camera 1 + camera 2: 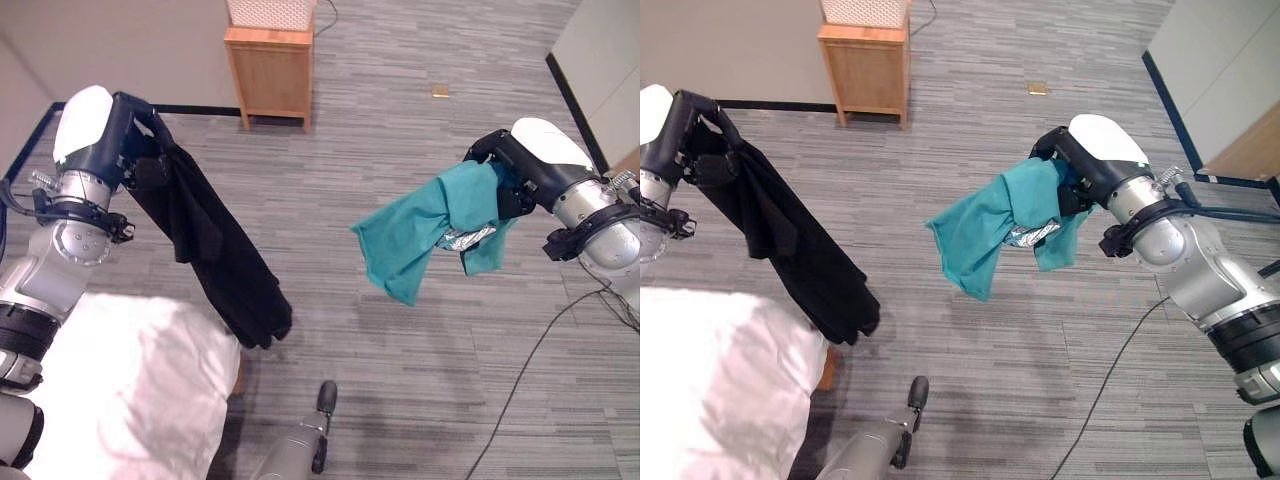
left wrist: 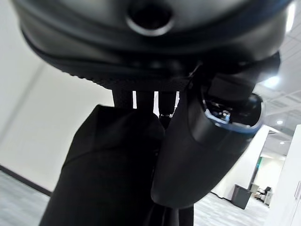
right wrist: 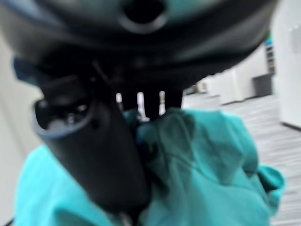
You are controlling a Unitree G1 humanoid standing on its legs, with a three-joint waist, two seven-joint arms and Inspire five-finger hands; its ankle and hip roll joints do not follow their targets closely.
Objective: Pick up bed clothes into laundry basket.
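Two garments hang in the air above the grey floor [image 1: 400, 380]. We note the left hand [image 1: 125, 130], at upper left, with fingers curled round a black garment [image 1: 215, 260] hanging beside the white bed [image 1: 120, 400]. At right, the right hand [image 1: 515, 170] grips a teal garment [image 1: 420, 230]. A wooden cabinet [image 1: 272, 75] stands at top centre.

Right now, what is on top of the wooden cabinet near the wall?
A white woven basket stands on the wooden cabinet. Its lower part shows; its rim and inside are out of view.
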